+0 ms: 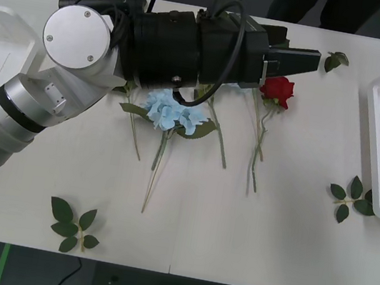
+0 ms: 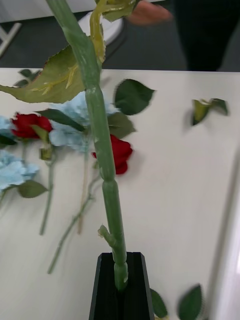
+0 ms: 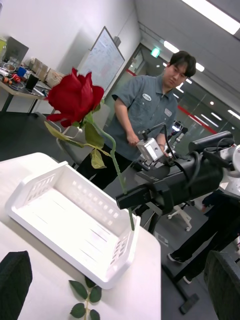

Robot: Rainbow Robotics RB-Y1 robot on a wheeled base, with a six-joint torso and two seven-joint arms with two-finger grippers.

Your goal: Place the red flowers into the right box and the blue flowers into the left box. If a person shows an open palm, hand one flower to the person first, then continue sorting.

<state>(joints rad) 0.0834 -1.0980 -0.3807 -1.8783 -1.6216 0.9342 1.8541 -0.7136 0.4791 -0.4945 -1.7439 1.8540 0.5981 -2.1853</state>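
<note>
— Entry one: right gripper (image 3: pixel 125 201)?
— Black fingers closed on the lower stem of a deep-red artificial rose (image 3: pixel 75 97), upright above the shallow white plastic right box (image 3: pixel 60 242). The low grip probably keeps bud and leaves clear of the rim.
— Entry two: left gripper (image 1: pixel 311 60)?
— Spread wide, empty, upper centre of the front view, above another red rose (image 1: pixel 278 90).

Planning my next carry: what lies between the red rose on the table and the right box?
Front view: bare table between rose and right box; a leaf sprig lies nearer, off that line.
</note>
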